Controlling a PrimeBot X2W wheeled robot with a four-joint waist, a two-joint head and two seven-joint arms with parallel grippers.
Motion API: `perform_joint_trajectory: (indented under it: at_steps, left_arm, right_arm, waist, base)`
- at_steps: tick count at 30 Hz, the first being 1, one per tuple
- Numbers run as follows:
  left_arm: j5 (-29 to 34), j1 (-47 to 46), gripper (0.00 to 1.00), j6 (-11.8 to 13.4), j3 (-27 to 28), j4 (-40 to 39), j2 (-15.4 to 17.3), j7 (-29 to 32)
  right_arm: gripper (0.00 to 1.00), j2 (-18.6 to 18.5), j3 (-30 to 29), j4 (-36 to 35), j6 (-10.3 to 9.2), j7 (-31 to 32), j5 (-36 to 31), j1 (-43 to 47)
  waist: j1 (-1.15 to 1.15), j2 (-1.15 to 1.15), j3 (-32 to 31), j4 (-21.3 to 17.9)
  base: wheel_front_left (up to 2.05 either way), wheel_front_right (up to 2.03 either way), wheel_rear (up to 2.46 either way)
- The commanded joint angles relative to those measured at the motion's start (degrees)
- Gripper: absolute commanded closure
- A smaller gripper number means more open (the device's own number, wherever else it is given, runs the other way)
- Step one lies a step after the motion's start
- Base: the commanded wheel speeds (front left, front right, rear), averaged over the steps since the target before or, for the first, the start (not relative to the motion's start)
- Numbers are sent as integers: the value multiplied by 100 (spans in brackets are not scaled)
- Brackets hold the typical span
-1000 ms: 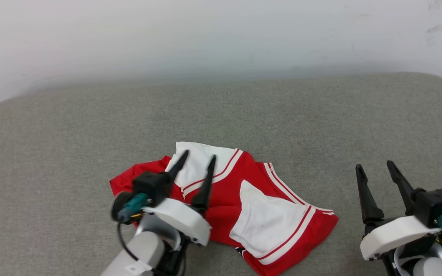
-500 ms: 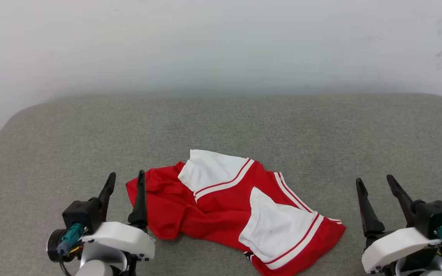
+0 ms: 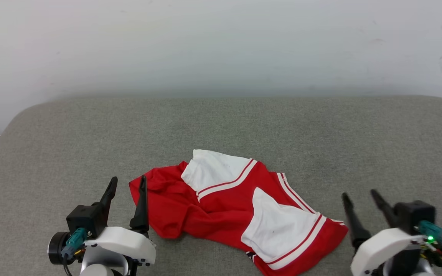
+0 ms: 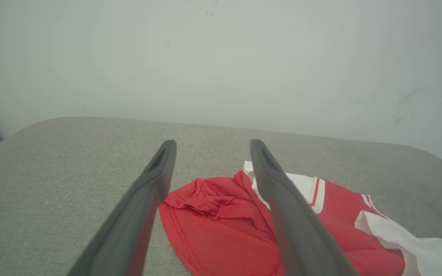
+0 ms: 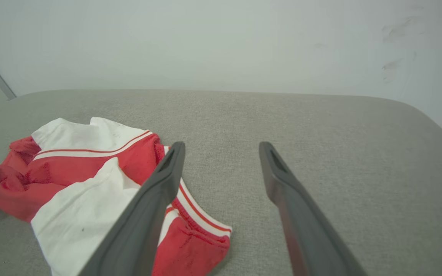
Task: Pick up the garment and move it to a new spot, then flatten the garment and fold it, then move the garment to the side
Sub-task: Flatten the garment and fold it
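Garment [image 3: 225, 209] lies crumpled on the bench [image 3: 244, 122]; left fingers [image 3: 141, 207] at its nine o'clock, right fingers [image 3: 353, 222] at three, both wide, empty.

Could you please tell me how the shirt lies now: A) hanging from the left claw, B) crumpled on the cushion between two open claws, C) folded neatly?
B: the shirt lies rumpled on the cushion, the left claw and right claw both open and empty.

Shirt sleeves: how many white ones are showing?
2. One white sleeve lies at the far edge of the crumpled red shirt; the other lies nearer the robot, toward its right side. Folds could hide more fabric.
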Motion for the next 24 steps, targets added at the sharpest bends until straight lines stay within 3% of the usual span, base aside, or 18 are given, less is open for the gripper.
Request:
perform_joint_trajectory:
  at_steps: [1,5,14,24]
  left_arm:
    - [50,-63,0,-41,11,25,-9,-15]
    - [142,-108,0,-69,-23,42,-13,-16]
    - [300,-336,0,-203,-121,64,-78,-15]
    - [431,-584,0,-345,-141,104,-214,-15]
  right_arm:
    - [0,6,139,111,-2,295,47,-113]
    - [0,-100,401,329,-3,1035,164,-311]
    - [0,-847,1683,770,-3,2858,1039,-1290]
    - [0,-1222,2725,1354,-3,3587,1841,-2142]
  waist:
    - [0,0,18,11]
    - [0,0,61,59]
    - [0,0,386,290]
    - [0,0,757,467]
  base:
    - [0,0,0]
    - [0,0,0]
    - [0,0,0]
    - [0,0,0]
